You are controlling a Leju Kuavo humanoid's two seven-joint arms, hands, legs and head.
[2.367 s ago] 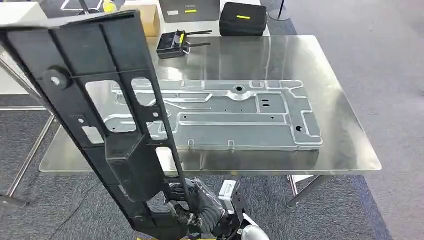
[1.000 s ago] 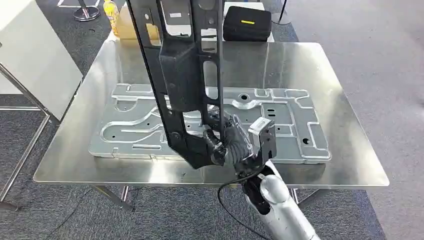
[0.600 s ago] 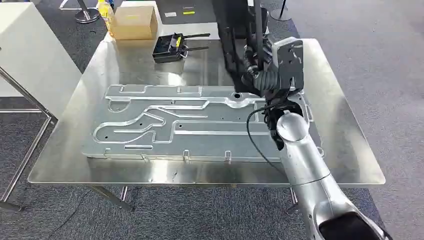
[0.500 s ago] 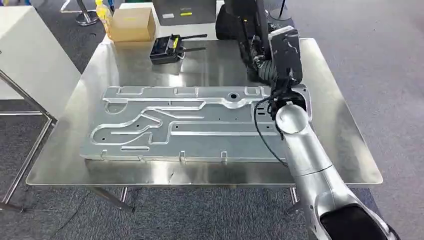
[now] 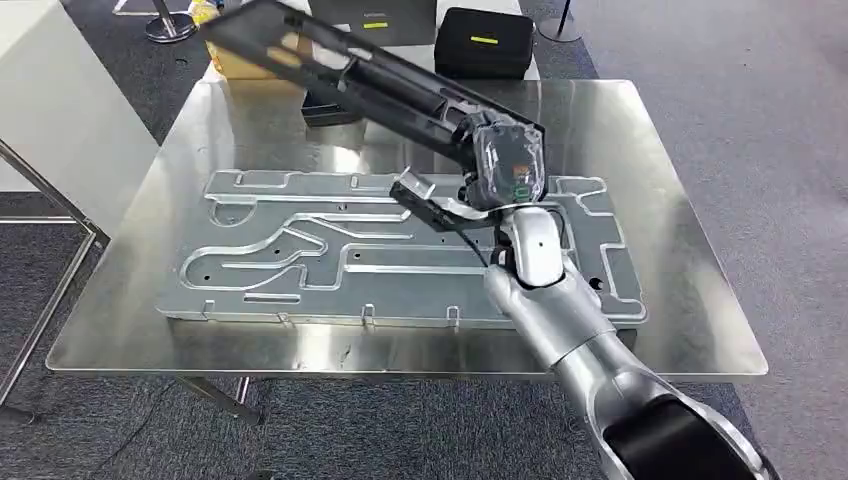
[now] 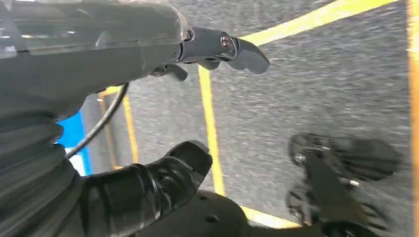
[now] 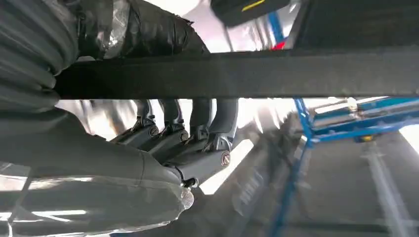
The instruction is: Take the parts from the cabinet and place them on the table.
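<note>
A long black frame part [image 5: 340,70] hangs tilted above the steel table [image 5: 690,300], running from the far left corner down toward my right hand [image 5: 497,170], which grips its near end over the table's middle. In the right wrist view my right hand's [image 7: 148,143] fingers [image 7: 197,140] curl around the part's black bar [image 7: 257,74]. Under the hand, a large silver stamped panel [image 5: 330,250] lies flat on the table. Down by the floor, my left hand [image 6: 99,64] hangs with its fingers apart and nothing in it.
A black case [image 5: 486,40] sits at the table's far edge. A cardboard box [image 5: 235,60] and a black tray [image 5: 322,108] lie partly hidden under the raised part. A white cabinet [image 5: 60,110] stands left of the table.
The black part has swung from upright in front of the table to a low slant pointing far left. My right hand has moved farther out and slightly higher over the silver panel.
</note>
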